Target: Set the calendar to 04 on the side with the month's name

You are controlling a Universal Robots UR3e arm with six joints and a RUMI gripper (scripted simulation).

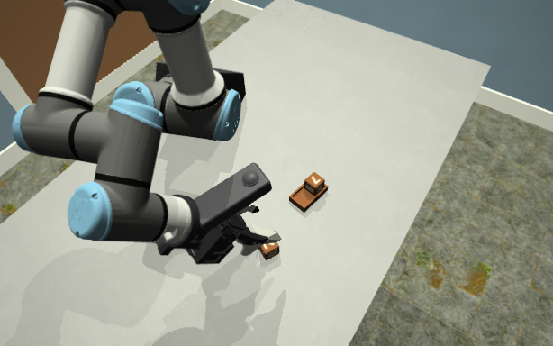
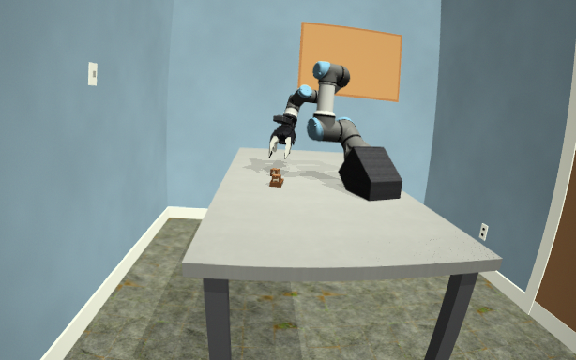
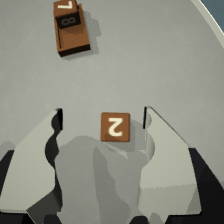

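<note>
My gripper (image 1: 268,223) (image 2: 279,157) (image 3: 103,109) is open and holds nothing. It hangs above the table, pointing down at a loose brown cube (image 1: 270,251) (image 2: 275,172) (image 3: 115,127). In the wrist view the cube lies beyond and between the fingertips, showing a white 2 on top, turned upside down. The brown tray (image 1: 301,198) (image 2: 276,185) (image 3: 73,41) stands apart from it. The second cube (image 1: 314,182) (image 2: 277,178) (image 3: 66,7) sits at one end of the tray with a 7 on top and an 8 on a shaded side. The tray's month side cannot be made out.
The grey table (image 1: 360,113) (image 2: 305,230) bears the tray and the loose cube. The black arm base (image 2: 375,175) stands at the table's side, to the right of the tray in the exterior view. A table edge lies beyond the tray in the top view.
</note>
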